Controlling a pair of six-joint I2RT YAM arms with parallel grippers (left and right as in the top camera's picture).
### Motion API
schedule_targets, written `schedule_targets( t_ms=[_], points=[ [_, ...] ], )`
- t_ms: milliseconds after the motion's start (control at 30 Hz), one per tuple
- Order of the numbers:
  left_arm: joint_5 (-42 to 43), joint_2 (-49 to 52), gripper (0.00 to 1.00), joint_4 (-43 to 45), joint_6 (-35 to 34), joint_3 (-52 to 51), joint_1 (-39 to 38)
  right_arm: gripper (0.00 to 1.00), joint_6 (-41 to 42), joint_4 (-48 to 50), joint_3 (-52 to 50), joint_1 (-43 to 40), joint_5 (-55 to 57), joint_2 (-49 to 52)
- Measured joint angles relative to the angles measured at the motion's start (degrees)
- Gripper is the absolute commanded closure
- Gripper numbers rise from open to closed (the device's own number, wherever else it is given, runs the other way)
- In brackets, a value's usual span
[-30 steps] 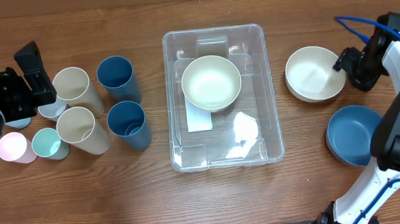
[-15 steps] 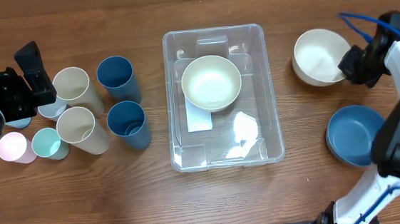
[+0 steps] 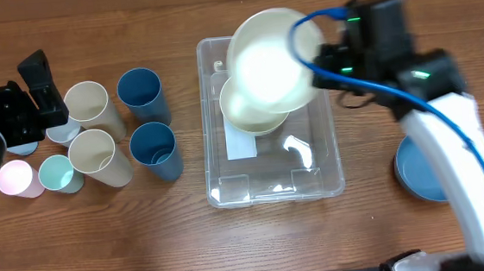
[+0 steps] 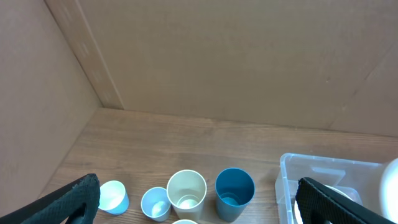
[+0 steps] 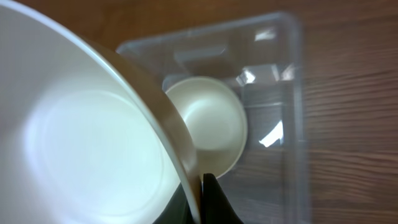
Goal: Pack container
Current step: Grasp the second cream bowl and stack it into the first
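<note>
Right pincer (image 3: 307, 59), clamping one bowl (image 3: 266, 60), has swung over the container (image 3: 325, 174); a second bowl (image 3: 241, 118) lies inside. Left pincer (image 4: 199, 205) gapes.

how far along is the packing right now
Done: one cream bowl sits inside the clear container. In hand: the right gripper holds a second cream bowl above the container, over the first one, not yet released. Left: the blue bowl on the table at the right, plus the tall cream cups, blue cups and small cups at the left, none packed.
</note>
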Motion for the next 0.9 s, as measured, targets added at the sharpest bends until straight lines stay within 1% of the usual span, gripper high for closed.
schedule_targets(
  t_ms=[100, 167, 200, 233, 267, 300, 333, 400, 633, 700, 833, 900],
  points=[
    [0.0, 0.0, 0.00, 0.0, 0.0, 0.0, 0.0, 0.96, 1.5, 1.6, -1.2, 3.7, 2.9, 7.4],
    [0.0, 0.0, 0.00, 0.0, 0.0, 0.0, 0.0, 0.96, 2.2, 3.1, -1.4, 4.1, 4.1, 11.8],
    [0.0, 0.0, 0.00, 0.0, 0.0, 0.0, 0.0, 0.94, 2.5, 4.1, -1.4, 4.1, 4.5, 13.9],
    [0.0, 0.0, 0.00, 0.0, 0.0, 0.0, 0.0, 0.81, 2.7, 5.0, -1.6, 4.0, 5.6, 16.9],
    [0.0, 0.0, 0.00, 0.0, 0.0, 0.0, 0.0, 0.64, 2.8, 5.2, -1.7, 4.0, 5.9, 17.8],
    [0.0, 0.0, 0.00, 0.0, 0.0, 0.0, 0.0, 0.50, 3.1, 5.4, -1.8, 4.0, 6.2, 18.6],
    [0.0, 0.0, 0.00, 0.0, 0.0, 0.0, 0.0, 0.47, 3.1, 5.5, -1.9, 4.0, 6.5, 19.1],
    [0.0, 0.0, 0.00, 0.0, 0.0, 0.0, 0.0, 0.47, 3.2, 5.1, -2.0, 4.0, 6.9, 19.2],
    [0.0, 0.0, 0.00, 0.0, 0.0, 0.0, 0.0, 0.69, 3.7, -3.0, -2.0, 4.0, 5.8, 19.1],
    [0.0, 0.0, 0.00, 0.0, 0.0, 0.0, 0.0, 0.69, 3.7, -4.6, -2.0, 4.0, 3.7, 19.1],
    [0.0, 0.0, 0.00, 0.0, 0.0, 0.0, 0.0, 0.69, 3.6, -5.0, -2.3, 4.0, 0.8, 19.1],
    [0.0, 0.0, 0.00, 0.0, 0.0, 0.0, 0.0, 0.71, 3.5, -5.0, -3.0, 4.1, 0.0, 19.0]
  ],
)
